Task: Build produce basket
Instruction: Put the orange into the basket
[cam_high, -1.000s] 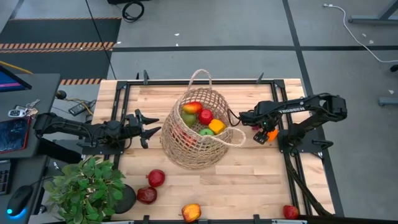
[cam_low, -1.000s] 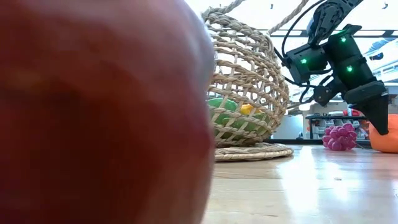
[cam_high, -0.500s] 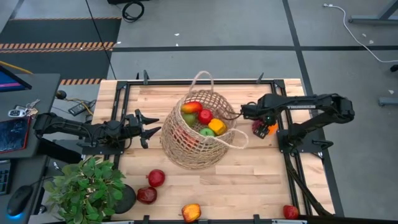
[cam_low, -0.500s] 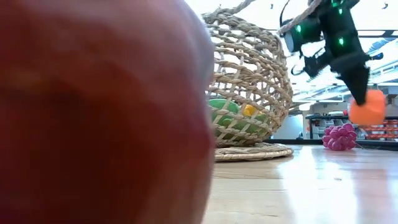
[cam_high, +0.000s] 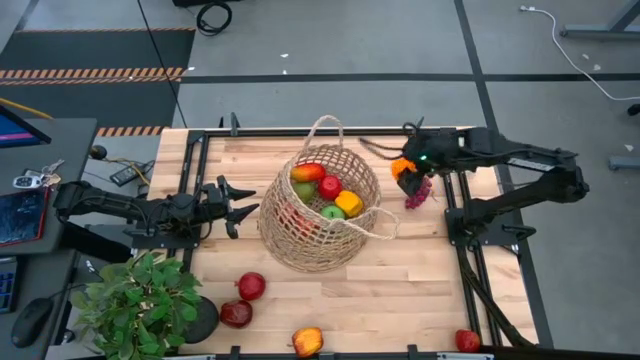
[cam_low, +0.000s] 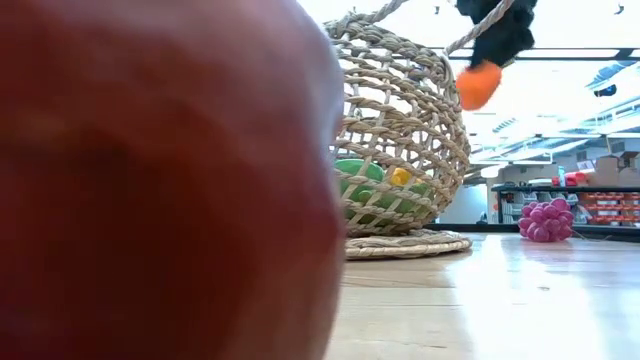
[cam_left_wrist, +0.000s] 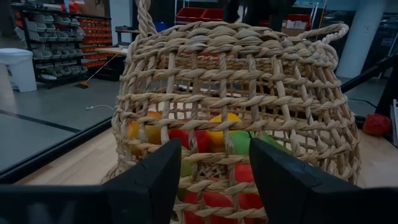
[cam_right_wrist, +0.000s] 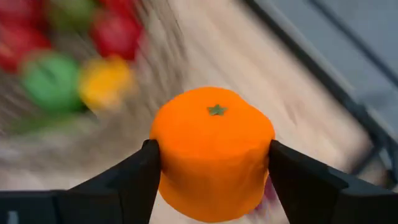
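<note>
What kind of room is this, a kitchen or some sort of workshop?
Probably a robotics lab or workshop: a pale wooden worktable in a black metal frame, grey concrete floor, and shelves of red storage bins behind.

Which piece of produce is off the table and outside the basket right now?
The orange fruit, clamped in the right gripper beside the basket; every other piece lies inside it or on the table.

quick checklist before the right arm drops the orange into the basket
1. Right gripper shut on the orange: ok.
2. Orange lifted off the table: ok.
3. Orange above the basket opening: not ok, it hangs beside the rim.
4. Room inside among the produce: ok.
5. Left gripper clear of the opening, waiting beside the basket: ok.
6. Grape bunch out of the path: ok.
</note>
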